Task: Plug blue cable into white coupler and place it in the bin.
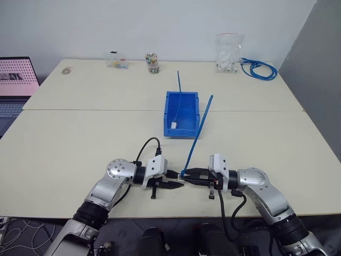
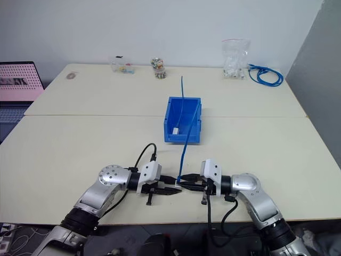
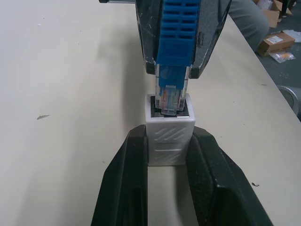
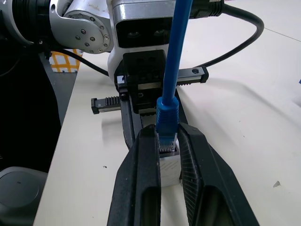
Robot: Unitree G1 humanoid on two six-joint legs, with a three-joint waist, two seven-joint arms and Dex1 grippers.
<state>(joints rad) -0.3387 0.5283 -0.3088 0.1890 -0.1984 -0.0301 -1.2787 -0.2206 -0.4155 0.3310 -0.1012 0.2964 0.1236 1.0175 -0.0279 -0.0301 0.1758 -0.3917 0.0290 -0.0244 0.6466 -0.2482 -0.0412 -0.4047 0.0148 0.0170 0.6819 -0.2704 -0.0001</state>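
Note:
My two grippers meet tip to tip over the near part of the table. The left gripper (image 1: 178,185) is shut on the white coupler (image 3: 169,129), its fingers (image 3: 134,165) clamping the block's sides. Facing it, the right gripper (image 1: 187,174) is shut on the blue boot of the blue cable (image 1: 200,130), which rises steeply up and to the right from the fingers. The cable's clear plug (image 3: 170,96) sits in the coupler's dark socket; how deep it sits I cannot tell. The blue bin (image 1: 181,133) stands open-topped just beyond the grippers, mid-table.
In the bin, another thin blue cable (image 1: 179,88) stands up with a white piece (image 1: 174,126) at its foot. Along the far edge are a clear bag of white pieces (image 1: 229,53), a coiled blue cable bundle (image 1: 260,69), a small jar (image 1: 152,63) and a clear box (image 1: 115,61).

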